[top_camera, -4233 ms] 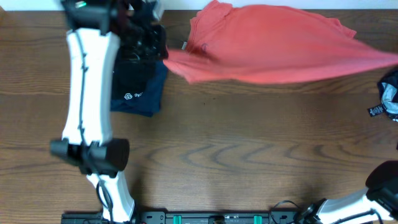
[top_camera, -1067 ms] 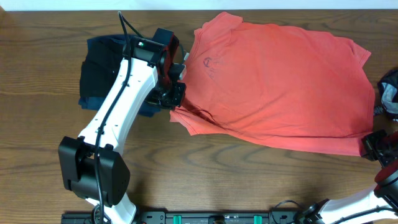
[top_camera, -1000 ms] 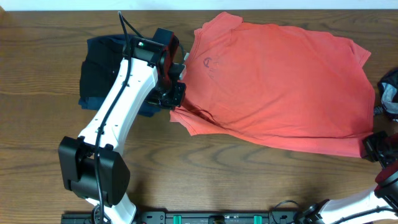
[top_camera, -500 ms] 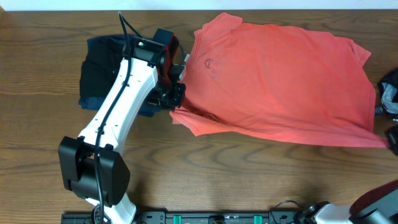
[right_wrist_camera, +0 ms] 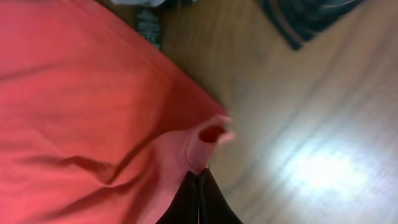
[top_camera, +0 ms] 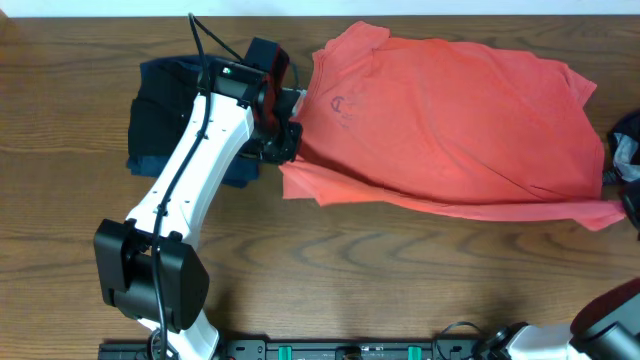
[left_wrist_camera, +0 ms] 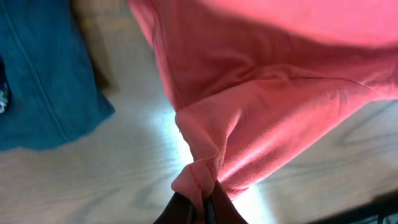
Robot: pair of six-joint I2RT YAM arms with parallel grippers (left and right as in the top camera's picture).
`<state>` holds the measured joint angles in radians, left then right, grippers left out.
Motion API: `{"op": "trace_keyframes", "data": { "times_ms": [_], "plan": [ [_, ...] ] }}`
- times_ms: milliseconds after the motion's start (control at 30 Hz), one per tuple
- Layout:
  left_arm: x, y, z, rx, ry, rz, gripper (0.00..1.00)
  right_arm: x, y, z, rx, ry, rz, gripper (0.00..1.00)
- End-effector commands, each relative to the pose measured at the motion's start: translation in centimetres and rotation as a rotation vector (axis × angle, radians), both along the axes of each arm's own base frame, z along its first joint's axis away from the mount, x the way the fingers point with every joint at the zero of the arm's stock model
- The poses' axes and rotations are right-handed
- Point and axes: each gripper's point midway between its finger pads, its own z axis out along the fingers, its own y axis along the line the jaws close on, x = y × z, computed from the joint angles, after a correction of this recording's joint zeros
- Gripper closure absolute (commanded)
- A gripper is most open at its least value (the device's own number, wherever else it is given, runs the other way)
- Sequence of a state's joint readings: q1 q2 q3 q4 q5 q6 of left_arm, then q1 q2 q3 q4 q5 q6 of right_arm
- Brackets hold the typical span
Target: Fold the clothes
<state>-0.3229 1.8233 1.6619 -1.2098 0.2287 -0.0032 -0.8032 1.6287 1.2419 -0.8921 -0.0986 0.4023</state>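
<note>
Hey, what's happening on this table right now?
Two robot arms are handling a coral-red T-shirt spread across the wooden table. The left gripper is shut on one corner of its near hem, and the right gripper is shut on the other. Most of the shirt lies open, not yet folded. Folded dark garments sit beside it.

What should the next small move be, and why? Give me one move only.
Probably let go of both pinched corners of the T-shirt. The left claw and right claw are each shut on a near corner, while the rest lies spread on the table, so letting that edge go would leave the shirt flat for the first fold.
</note>
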Motion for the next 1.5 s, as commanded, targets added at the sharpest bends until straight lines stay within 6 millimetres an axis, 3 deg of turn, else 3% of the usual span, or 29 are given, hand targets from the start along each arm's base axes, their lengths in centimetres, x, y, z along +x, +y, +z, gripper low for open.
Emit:
{"op": "trace_keyframes", "data": {
  "times_ms": [0,133,367,800,1133,1333,1367,1400,1467],
  "plan": [
    [0.6,0.1,0.1,0.003,-0.027,0.012,0.94,1.5,0.8,-1.2,0.047,-0.013,0.024,0.99],
    [1.8,-0.3,0.3,-0.014,-0.077,0.012,0.94,2.6,0.8,-1.9,0.041,-0.02,0.047,0.99],
    [3.4,-0.8,0.3,-0.032,-0.132,0.013,0.94,5.2,0.2,-1.0,0.014,-0.135,0.076,0.99],
    [3.7,-0.9,-2.7,-0.009,-0.071,0.001,0.94,7.5,-0.4,-0.8,-0.035,-0.196,0.105,0.99],
    [3.7,-0.9,-2.8,-0.007,-0.067,0.002,0.94,9.0,1.1,-3.1,-0.001,-0.169,0.151,0.99],
    [4.3,-1.1,-2.7,-0.014,-0.088,0.002,0.94,9.4,0.7,-3.1,-0.015,-0.185,0.152,0.99],
    [4.4,-1.1,-2.7,-0.016,-0.093,0.002,0.94,9.5,0.7,-3.1,-0.017,-0.187,0.152,0.97],
    [4.5,-1.1,-2.7,-0.017,-0.098,0.002,0.9,9.5,0.6,-3.1,-0.019,-0.19,0.153,0.85],
    [4.5,-1.1,-2.7,-0.016,-0.098,0.002,0.62,9.6,0.6,-3.0,-0.023,-0.191,0.157,0.43]
  ]
}}
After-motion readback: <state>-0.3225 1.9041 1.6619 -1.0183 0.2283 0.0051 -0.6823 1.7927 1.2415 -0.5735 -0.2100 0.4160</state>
